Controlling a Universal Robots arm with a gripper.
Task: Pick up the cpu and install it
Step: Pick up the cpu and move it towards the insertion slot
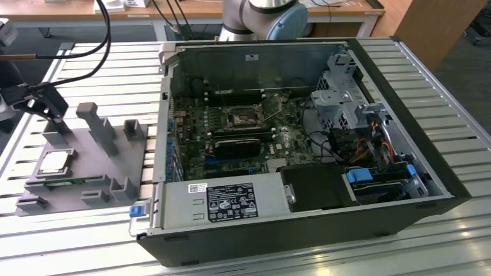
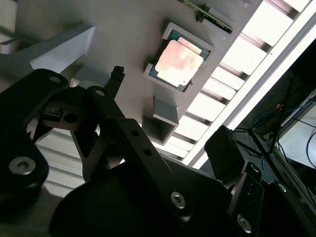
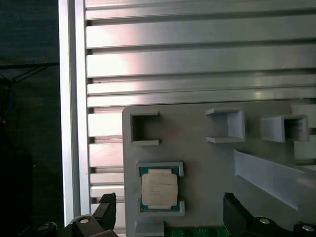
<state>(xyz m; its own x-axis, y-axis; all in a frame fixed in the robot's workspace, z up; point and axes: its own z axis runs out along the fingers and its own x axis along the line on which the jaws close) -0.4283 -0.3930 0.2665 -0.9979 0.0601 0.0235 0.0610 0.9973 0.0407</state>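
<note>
Approach step of the pickup: the open pincer (image 3: 169, 201) hangs over the cpu (image 3: 159, 189), which lies flat in a tray (image 3: 197, 163) near the surface's (image 3: 197, 49) edge at the exterior view's left, beside the case (image 1: 307, 236). A grasp calls for a level descent onto opposite chip edges.

The cpu (image 3: 159, 190) is silver, its fixture (image 3: 207, 168) grey.

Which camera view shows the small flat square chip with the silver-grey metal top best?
The first wrist view: it faces the square silver-topped cpu squarely, seated in the grey holder tray's recess. The second wrist view shows it obliquely, its top reflecting light. The exterior view shows it slanted, at the exterior view's left.
</note>
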